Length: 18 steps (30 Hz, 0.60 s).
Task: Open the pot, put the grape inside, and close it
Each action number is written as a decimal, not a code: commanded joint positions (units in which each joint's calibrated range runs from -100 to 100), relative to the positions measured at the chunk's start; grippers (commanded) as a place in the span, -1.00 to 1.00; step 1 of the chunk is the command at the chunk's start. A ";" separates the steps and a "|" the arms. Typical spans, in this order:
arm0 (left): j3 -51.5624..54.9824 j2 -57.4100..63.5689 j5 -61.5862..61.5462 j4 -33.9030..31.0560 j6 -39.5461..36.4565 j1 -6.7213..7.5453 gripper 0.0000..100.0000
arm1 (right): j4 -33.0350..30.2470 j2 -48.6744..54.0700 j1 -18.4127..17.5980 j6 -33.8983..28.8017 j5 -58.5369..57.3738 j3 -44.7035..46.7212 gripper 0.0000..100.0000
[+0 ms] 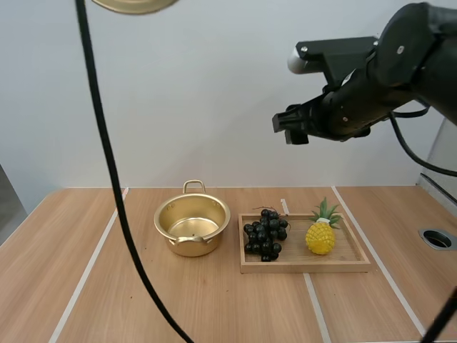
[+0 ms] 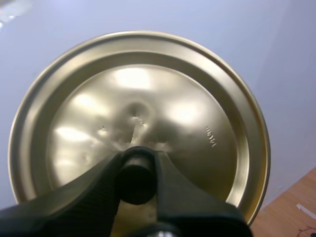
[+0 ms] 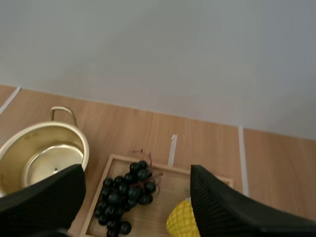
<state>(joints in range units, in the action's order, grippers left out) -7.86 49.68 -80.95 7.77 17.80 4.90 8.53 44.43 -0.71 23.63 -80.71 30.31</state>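
Note:
The gold pot point(image 1: 191, 224) stands open and empty on the table, left of the wooden tray point(image 1: 303, 266). A bunch of dark grapes point(image 1: 265, 233) lies in the tray's left half, seen too in the right wrist view point(image 3: 128, 191) beside the pot point(image 3: 42, 160). The gold lid point(image 2: 138, 123) is held high in the air by its black knob point(image 2: 136, 177), with my left gripper point(image 2: 137, 180) shut on it; the lid's edge point(image 1: 134, 6) shows far above the pot. My right gripper point(image 1: 289, 127) hangs open high above the tray, its fingers point(image 3: 232, 207) wide apart over the grapes.
A yellow toy pineapple point(image 1: 321, 234) stands in the tray's right half. White tape lines cross the wooden table point(image 1: 107, 300). A round hole point(image 1: 437, 239) sits near the table's right edge.

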 commanded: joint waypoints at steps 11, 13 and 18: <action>-3.35 3.78 -0.97 -0.78 -0.51 0.04 -1.00 | 10.76 -18.97 0.17 0.55 -9.66 -0.46 1.00; -3.35 3.78 -1.76 -0.78 -0.51 0.04 -1.00 | 12.46 -21.04 0.17 0.55 -9.78 -0.46 1.00; -3.35 3.78 -2.42 -0.90 -0.51 0.04 -1.00 | 12.99 -25.75 0.17 0.55 -9.78 -0.46 1.00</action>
<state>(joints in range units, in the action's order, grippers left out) -10.95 53.20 -83.53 7.05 17.80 4.90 21.00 19.99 -0.71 23.63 -89.78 30.31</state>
